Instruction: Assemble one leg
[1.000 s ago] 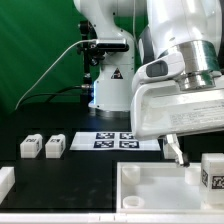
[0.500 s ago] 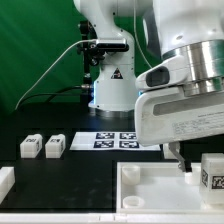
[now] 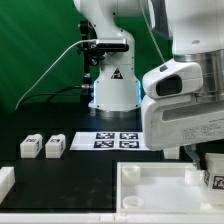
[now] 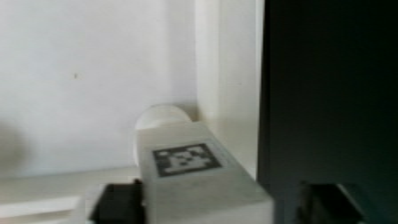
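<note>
A white leg block [image 4: 183, 160] with a black-and-white tag stands on the large white panel [image 4: 71, 90], close to its raised rim. It sits between my gripper's [image 4: 226, 205] two dark fingers. One finger [image 4: 118, 204] is close beside the leg, and the other stands apart from it with a gap. The gripper is open. In the exterior view my gripper [image 3: 200, 157] hangs low over the same leg [image 3: 214, 178] at the exterior view's right and hides only its top. Two more legs [image 3: 30, 146] [image 3: 54, 145] lie at the exterior view's left.
The marker board [image 3: 118, 139] lies on the black table behind the panel [image 3: 160, 188]. Another white part [image 3: 5, 180] shows at the exterior view's left edge. The robot base [image 3: 110, 80] and a green backdrop stand behind.
My gripper has moved toward the exterior view's right and a little down, and now is above the leg on the panel. The other parts have not moved.
</note>
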Tool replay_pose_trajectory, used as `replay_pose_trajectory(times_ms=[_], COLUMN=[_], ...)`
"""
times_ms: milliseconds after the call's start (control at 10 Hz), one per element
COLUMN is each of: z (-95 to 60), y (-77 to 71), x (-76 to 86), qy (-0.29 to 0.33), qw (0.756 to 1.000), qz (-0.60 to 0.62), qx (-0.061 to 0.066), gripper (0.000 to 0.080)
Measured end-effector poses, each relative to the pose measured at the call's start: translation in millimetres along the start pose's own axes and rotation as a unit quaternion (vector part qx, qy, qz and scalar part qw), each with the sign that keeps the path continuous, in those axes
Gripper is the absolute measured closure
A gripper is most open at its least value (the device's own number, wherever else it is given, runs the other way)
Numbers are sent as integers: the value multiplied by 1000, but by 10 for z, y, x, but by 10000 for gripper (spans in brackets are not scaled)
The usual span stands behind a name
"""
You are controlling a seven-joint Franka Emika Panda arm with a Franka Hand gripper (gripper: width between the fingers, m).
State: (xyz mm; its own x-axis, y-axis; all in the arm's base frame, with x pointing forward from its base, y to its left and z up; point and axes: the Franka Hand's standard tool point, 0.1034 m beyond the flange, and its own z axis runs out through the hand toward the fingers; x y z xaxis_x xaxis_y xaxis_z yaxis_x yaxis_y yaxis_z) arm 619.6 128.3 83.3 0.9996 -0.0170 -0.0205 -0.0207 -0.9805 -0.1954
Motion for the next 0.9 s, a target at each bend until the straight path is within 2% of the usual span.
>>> replay_pose_trajectory(times_ms=[100, 500, 600, 800, 900], z=[-3, -5, -16, -28, -32], y=[13, 24, 102, 191, 198], x=[4, 6, 22, 52, 74], qy=[0, 1, 2, 17, 19], qw=[1000, 1000, 1000, 985, 965], qz=[1, 14, 29, 166, 253], qx=[0, 1, 7, 43, 60], gripper=[481, 481, 481, 481, 479])
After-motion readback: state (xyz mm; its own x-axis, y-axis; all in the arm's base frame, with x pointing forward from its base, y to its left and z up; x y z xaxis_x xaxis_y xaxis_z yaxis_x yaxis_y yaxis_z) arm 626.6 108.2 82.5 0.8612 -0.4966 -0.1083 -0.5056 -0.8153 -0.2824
